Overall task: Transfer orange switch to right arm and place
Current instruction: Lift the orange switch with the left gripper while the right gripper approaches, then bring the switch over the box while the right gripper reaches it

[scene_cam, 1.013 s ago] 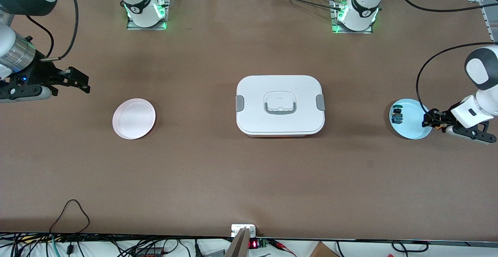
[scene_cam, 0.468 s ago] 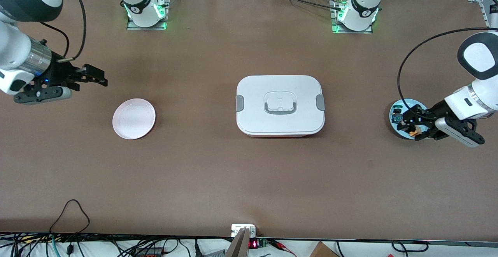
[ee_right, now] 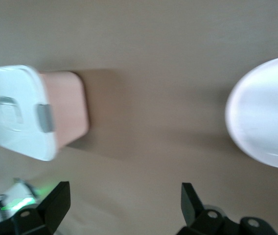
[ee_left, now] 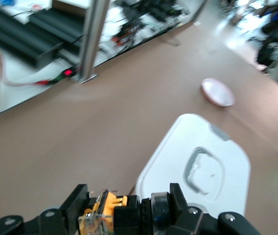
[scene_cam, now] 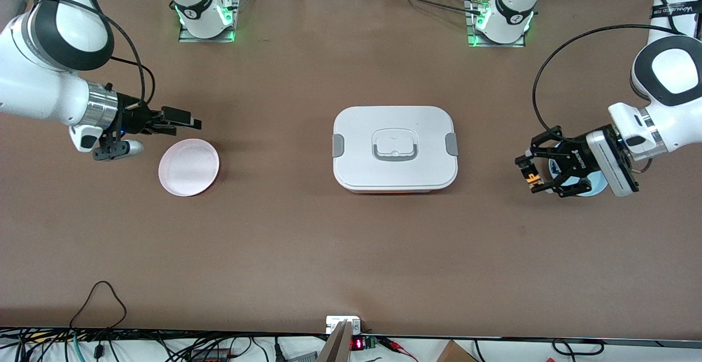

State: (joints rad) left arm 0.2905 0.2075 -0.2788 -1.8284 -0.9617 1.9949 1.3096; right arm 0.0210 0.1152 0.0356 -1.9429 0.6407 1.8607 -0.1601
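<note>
Claw fingers of the left gripper are clenched on the orange switch, held in the air over the table at the left arm's end, partly over the blue plate. Toward the middle sits the white lidded box. The right gripper, fingers spread wide, hovers by the pink plate at the right arm's end.
</note>
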